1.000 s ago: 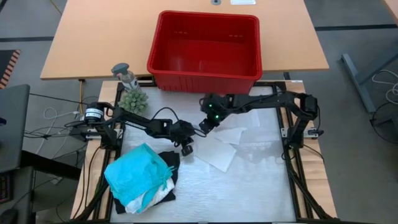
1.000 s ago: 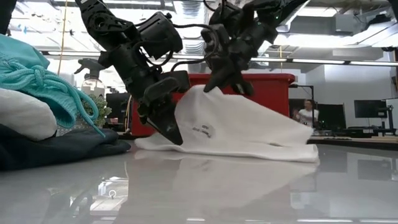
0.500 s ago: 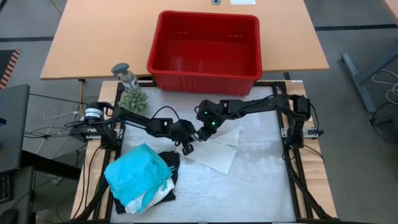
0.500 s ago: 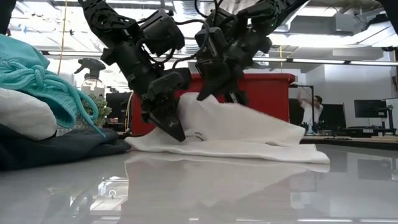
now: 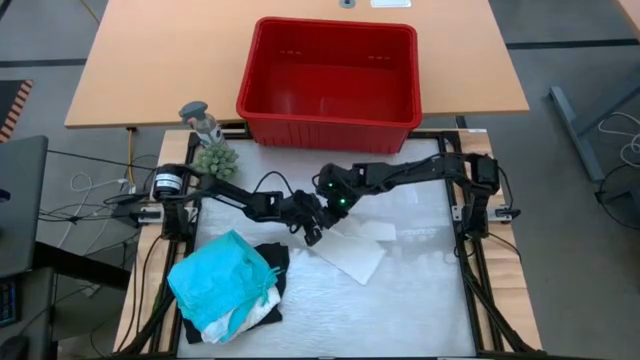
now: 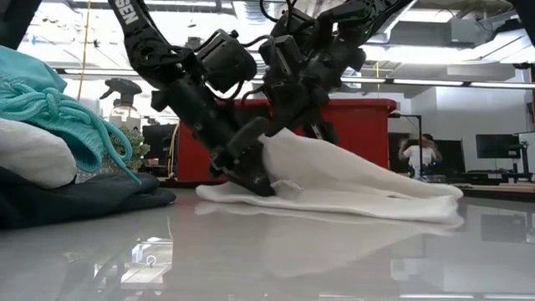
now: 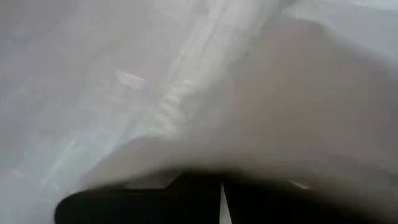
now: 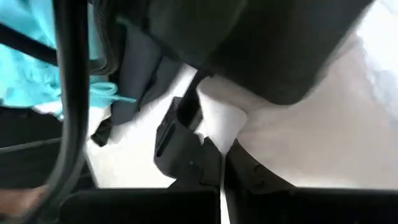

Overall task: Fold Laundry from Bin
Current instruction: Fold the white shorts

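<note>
Both arms meet over the middle of the white work surface (image 5: 420, 300), in front of the red bin (image 5: 330, 75), which stands at the far edge with nothing visible inside it.

Left gripper (image 5: 313, 233): low over the surface at the near-left edge of the white garment (image 5: 350, 245), fingers pressed together and pinching that edge. In the low view it (image 6: 255, 171) sits right down at the cloth's left end, where the fabric bunches against it. The left wrist view is filled with white cloth (image 7: 249, 93) directly ahead of the closed fingers.

Right gripper (image 5: 330, 208): just beside the left one, slightly farther toward the bin, fingers also pressed together on the same white garment. In the low view it (image 6: 288, 125) holds the cloth up at a peak, and the fabric slopes down from there to lie flat along the surface to the right.

Remaining laundry: a pile at the near-left corner of the surface, with the teal garment (image 5: 220, 280) on top, the black one (image 5: 270, 262) under and around it, and a bit of white cloth (image 5: 255, 315) at its near edge. The pile is close to the piece being held.

A small green plant (image 5: 215, 158) and a spray bottle (image 5: 202, 120) stand at the far-left corner, beside the bin.

A person (image 6: 415, 155) is visible far back in the room.
</note>
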